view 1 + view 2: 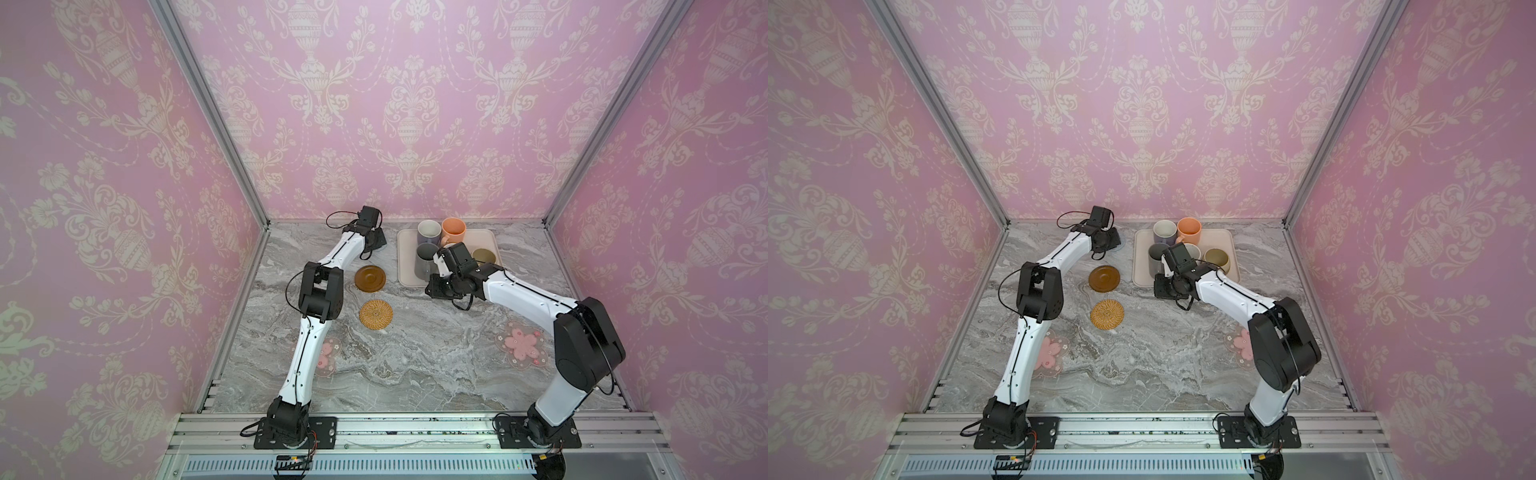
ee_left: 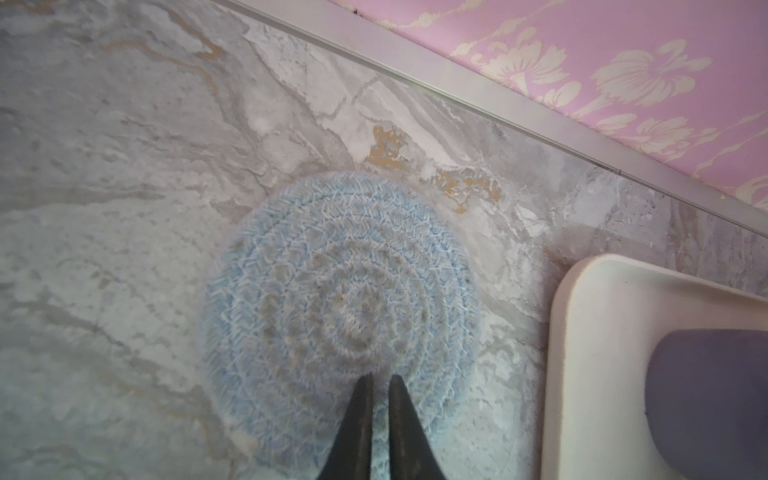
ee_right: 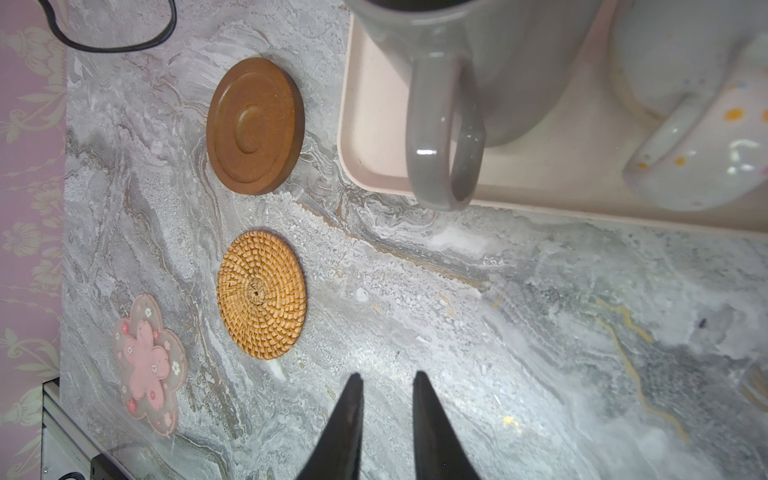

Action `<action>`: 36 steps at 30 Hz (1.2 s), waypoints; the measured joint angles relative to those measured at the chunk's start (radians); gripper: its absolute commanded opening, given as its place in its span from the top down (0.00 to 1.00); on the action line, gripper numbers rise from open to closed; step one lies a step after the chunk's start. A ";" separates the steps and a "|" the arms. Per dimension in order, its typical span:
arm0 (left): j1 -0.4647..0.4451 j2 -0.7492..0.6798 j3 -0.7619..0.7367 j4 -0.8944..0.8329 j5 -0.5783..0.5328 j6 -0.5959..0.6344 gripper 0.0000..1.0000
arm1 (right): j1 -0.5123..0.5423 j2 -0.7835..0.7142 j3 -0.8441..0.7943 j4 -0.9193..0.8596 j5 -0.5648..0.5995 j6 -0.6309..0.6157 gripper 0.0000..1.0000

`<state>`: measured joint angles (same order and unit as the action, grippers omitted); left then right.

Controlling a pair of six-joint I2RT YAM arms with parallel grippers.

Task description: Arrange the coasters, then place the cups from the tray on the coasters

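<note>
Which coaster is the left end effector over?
The light-blue woven coaster, beside the tray corner: the left end effector is over it. The brown coaster, rattan coaster and flower coasters lie apart, nearer the front.

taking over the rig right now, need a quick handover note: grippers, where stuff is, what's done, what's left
Left gripper: shut, tips at the light-blue woven coaster, which lies left of the tray by the back wall. Contact unclear.
Right gripper: part open, empty, over bare table in front of the tray.
Coasters: brown disc, rattan round, left flower coaster and right flower coaster lie flat, apart.
Cups: lavender mug, peach mug, dark grey mug, speckled white mug and beige mug are all on the tray.
Done: coasters spread out.
Left: all five cups.
</note>
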<state>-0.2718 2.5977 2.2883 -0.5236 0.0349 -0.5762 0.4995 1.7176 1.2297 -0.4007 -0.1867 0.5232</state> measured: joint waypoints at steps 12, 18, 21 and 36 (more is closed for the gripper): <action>-0.027 -0.322 -0.171 -0.001 0.000 0.068 0.84 | 0.000 -0.084 -0.069 0.040 0.000 0.004 0.76; -0.034 -0.598 -0.503 0.009 -0.017 0.066 0.88 | 0.000 -0.118 -0.099 0.046 0.000 0.015 0.76; -0.034 -0.686 -0.691 0.024 -0.018 0.060 0.95 | 0.002 -0.124 -0.104 0.050 0.001 0.023 0.76; -0.059 -0.690 -0.958 0.147 -0.003 0.028 1.00 | 0.029 -0.154 -0.131 0.052 0.004 0.031 0.76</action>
<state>-0.3309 1.9079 1.3300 -0.3763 0.0315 -0.5484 0.5289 1.5639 1.0985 -0.3485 -0.1829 0.5537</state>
